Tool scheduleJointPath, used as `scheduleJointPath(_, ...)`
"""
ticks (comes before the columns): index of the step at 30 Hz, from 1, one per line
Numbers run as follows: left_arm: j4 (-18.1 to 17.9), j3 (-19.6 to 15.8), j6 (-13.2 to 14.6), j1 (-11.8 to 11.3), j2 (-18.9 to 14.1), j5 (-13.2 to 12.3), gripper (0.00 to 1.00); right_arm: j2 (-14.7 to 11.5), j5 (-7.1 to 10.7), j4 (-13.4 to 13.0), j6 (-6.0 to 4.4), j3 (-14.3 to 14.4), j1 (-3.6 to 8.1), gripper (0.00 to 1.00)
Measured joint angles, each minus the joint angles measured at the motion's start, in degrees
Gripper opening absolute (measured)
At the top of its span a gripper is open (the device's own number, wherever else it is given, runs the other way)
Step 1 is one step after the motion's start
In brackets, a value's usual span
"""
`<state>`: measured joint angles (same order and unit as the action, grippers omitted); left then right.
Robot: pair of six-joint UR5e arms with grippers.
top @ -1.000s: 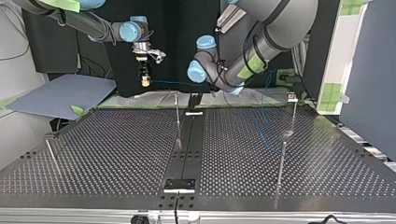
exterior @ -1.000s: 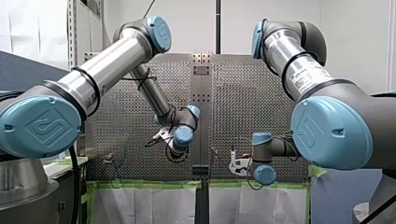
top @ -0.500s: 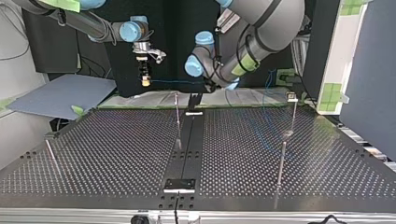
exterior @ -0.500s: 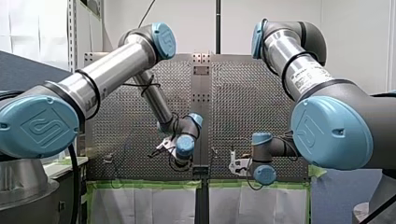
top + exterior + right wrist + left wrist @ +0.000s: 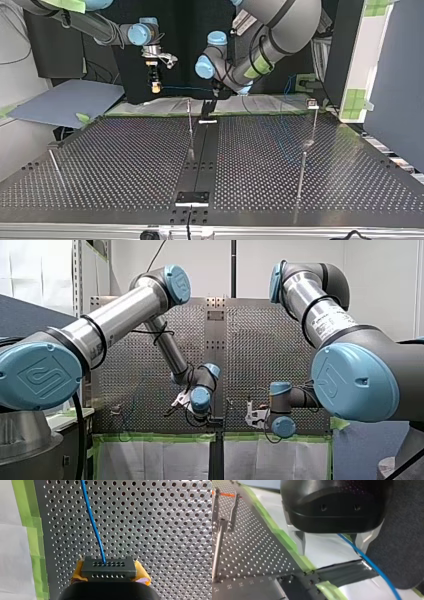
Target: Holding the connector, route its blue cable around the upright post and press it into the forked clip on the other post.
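My right gripper [image 5: 110, 576] is shut on the black connector [image 5: 108, 569], its yellow pads [image 5: 78, 571] showing on both sides. The blue cable [image 5: 94, 525] leaves the connector and runs on over the perforated plate. In the top view my right gripper [image 5: 156, 86] hangs behind the table's far edge, and the cable [image 5: 190, 89] stretches level toward my left arm. My left gripper [image 5: 330, 545] is open, with the cable [image 5: 372, 565] passing between its fingers, close to one finger [image 5: 362, 541]. An upright post [image 5: 190, 127] stands mid-table. The post with the forked clip [image 5: 312, 104] stands at the top view's right.
Green tape [image 5: 287, 542] lines the table's edge under my left gripper. A black centre rail [image 5: 200, 155] runs down the plate. Another upright post [image 5: 300, 182] stands at the top view's near right and a leaning one [image 5: 56, 167] at its left. A grey board [image 5: 65, 102] lies off the far left corner.
My left arm has swung lower in the front view and leftward in the top view, closing on the stretched cable. My right arm and the connector have not moved.
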<state>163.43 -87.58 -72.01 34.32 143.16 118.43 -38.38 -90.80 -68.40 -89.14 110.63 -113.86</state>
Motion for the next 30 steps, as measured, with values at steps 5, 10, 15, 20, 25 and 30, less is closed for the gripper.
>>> scheduleJointPath(5, 0.0, 0.5, -2.0, 0.0, 1.7, -0.6, 1.00, 0.0, 0.04, 0.0, 0.00, 0.0, 0.00, 0.00)
scheduleJointPath(10, -1.6, 0.8, -4.2, -0.1, 3.0, -2.1, 1.00, 0.0, 0.14, 0.4, 0.05, -0.1, -0.14, 0.00)
scheduleJointPath(15, -4.0, 0.8, -6.6, -0.3, 3.2, -4.4, 1.00, 0.0, 0.13, 1.2, 0.17, -0.6, -0.31, 0.00)
scheduleJointPath(20, -6.2, 0.9, -8.8, -0.5, 3.2, -6.1, 1.00, 0.0, 0.17, 2.2, 0.24, -1.1, -0.35, 0.00)
scheduleJointPath(25, -8.6, 0.8, -11.3, -0.7, 3.2, -7.5, 1.00, 0.0, 0.37, 3.2, 0.26, -1.8, -0.31, 0.00)
scheduleJointPath(30, -10.1, 0.8, -13.7, -0.8, 3.2, -8.1, 1.00, 0.0, 1.49, 3.7, 0.22, -2.2, -0.07, 0.00)
